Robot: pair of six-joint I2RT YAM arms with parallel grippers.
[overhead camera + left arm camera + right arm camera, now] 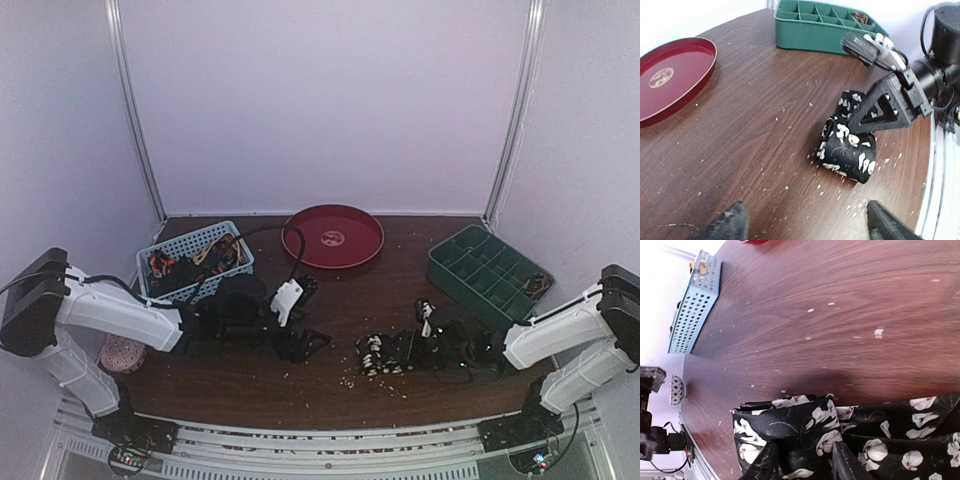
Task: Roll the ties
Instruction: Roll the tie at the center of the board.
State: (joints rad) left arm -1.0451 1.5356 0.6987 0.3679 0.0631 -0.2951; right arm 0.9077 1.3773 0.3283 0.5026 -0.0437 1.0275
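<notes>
A black tie with pale flowers lies partly rolled on the brown table in front of the right arm. It also shows in the left wrist view and the right wrist view. My right gripper is shut on the rolled end, with fabric between its fingers. My left gripper is open and empty, low over the table a little left of the roll. More ties, dark and orange, lie in the blue basket.
A red round tray sits at the back centre and a green compartment box at the back right. A pinkish patterned bowl stands by the left arm. Pale crumbs are scattered around the roll.
</notes>
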